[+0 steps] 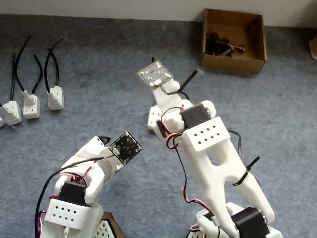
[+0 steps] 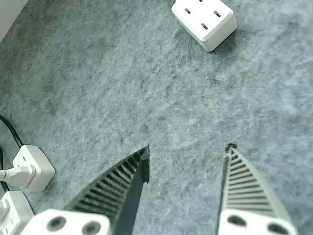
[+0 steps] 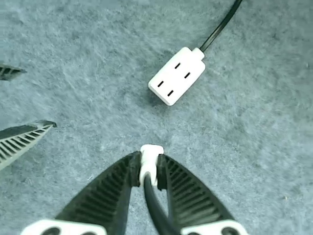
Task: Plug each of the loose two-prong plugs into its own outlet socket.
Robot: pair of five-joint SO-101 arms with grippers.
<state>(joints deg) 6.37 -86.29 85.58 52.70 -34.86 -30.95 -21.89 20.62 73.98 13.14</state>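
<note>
My right gripper [image 3: 149, 166] is shut on a white two-prong plug [image 3: 150, 155], and the plug's black cord runs back between the fingers. Just ahead of it a white outlet socket [image 3: 176, 76] with a black cord lies on the grey carpet, apart from the plug. The same socket [image 2: 204, 18] lies ahead of my left gripper [image 2: 186, 164], which hangs open over bare carpet with nothing between its fingers. In the high view the socket [image 1: 153, 119] lies beside the middle arm's wrist.
Three white sockets with plugs in them and black cords [image 1: 30, 105] lie in a row at the far left; two show as sockets [image 2: 30, 166] in the left wrist view. An open cardboard box [image 1: 233, 40] with parts stands at the back right.
</note>
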